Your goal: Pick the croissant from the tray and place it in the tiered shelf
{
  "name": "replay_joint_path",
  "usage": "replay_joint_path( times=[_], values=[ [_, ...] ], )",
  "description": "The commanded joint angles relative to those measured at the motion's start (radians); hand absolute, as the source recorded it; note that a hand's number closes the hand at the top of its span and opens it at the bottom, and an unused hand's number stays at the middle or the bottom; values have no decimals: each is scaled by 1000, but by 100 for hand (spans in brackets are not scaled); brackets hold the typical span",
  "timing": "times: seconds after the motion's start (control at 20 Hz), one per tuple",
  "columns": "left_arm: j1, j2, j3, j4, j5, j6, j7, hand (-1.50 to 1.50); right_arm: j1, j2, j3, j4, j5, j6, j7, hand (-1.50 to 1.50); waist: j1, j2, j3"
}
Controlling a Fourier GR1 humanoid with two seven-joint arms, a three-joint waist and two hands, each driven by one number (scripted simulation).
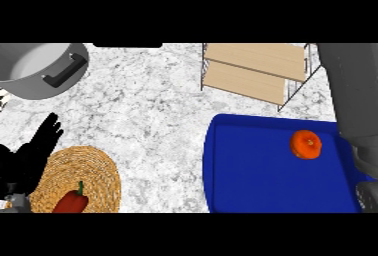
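Note:
The croissant (pixel 306 144), which looks orange and rounded, lies in the far right part of the blue tray (pixel 251 175). Beyond the tray, at the back right, stands the tiered shelf (pixel 255 70) with two light wooden boards in a thin wire frame. My left hand (pixel 33 152) rests at the left edge, black fingers straight and pointing up, holding nothing. My right forearm (pixel 354 95) runs down the right edge, just right of the croissant. Only grey parts of the right arm show at the lower right corner.
A grey pot (pixel 33 67) with a black handle stands at the back left. A round woven mat (pixel 81 182) lies at the front left with a red pepper (pixel 71 201) on it. Speckled counter (pixel 148 115) lies between mat and tray.

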Motion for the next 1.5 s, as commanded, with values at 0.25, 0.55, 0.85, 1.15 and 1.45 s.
replay_joint_path(
  times=[0.25, 0.55, 0.85, 1.15, 1.45],
  values=[
    [6, -3, 26, 41, 8, -21, -28, 0, -1, 32, -141, -68, -184, -46, -3, -150, -16, -4, 0],
    [-37, -20, -2, 4, -27, 13, 21, 0, -13, -29, -245, -113, -322, -18, -18, -150, -13, -2, 0],
    [48, -1, 36, -24, -4, -17, -2, 0, 38, -71, -281, -403, -420, 62, 100, -150, -23, -11, 0],
    [28, -11, 41, 39, -19, -9, -26, 0, 123, -245, -415, -618, -551, 247, 252, -150, -47, -14, 0],
    [36, -10, 54, 46, -23, -2, -46, 0, 222, -466, -627, -697, -794, 546, 363, -150, -73, -18, 1]
  ],
)
